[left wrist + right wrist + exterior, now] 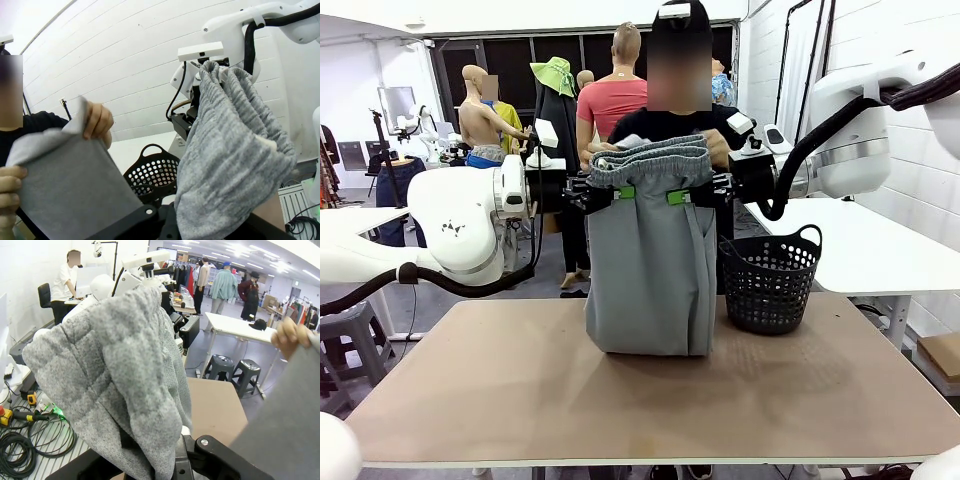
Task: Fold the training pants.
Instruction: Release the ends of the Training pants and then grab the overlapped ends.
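Note:
The light grey training pants (pixel 650 270) hang upright over the table, waistband on top, their lower end resting on the tabletop. My left gripper (pixel 625 192) and right gripper (pixel 678 196) are both shut on the gathered waistband, close side by side. Behind them a person's hands (pixel 718 150) hold the far layer of the cloth. In the left wrist view the bunched waistband (pixel 230 145) drapes over my fingers, and a person's hand (pixel 97 120) pinches a flat grey panel (pixel 70 185). In the right wrist view the gathered cloth (pixel 115 375) covers my fingers, and a hand (pixel 290 335) lifts another layer.
A black mesh basket (pixel 770 280) stands on the brown table (pixel 520 380) just right of the pants. The person stands at the far edge. White tables and stools (pixel 235 370) lie beyond.

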Tool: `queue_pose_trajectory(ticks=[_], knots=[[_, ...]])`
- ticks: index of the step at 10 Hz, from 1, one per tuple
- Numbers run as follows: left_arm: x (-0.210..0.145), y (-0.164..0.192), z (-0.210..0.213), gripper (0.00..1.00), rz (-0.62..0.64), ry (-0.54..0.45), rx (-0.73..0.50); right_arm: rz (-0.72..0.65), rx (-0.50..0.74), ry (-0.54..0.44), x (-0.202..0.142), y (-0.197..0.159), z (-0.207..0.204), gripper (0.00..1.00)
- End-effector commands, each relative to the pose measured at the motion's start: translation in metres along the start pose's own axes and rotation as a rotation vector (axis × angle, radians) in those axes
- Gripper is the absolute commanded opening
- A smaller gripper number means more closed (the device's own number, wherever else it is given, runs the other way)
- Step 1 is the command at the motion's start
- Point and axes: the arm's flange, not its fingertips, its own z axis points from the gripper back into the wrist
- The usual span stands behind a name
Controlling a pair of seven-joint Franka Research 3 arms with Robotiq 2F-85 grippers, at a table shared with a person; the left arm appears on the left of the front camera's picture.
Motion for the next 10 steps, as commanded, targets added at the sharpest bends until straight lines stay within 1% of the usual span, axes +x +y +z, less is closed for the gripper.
queue_pose_trajectory(ticks=[1,10], knots=[[0.0037,-0.0012,-0.0015,0.0,0.011,-0.002,0.002,-0.006,0.0,-0.022,0.0011,0.0011,0.0001,0.0],[0.0037,-0.0012,-0.0015,0.0,0.011,-0.002,0.002,-0.006,0.0,-0.022,0.0011,0.0011,0.0001,0.0]])
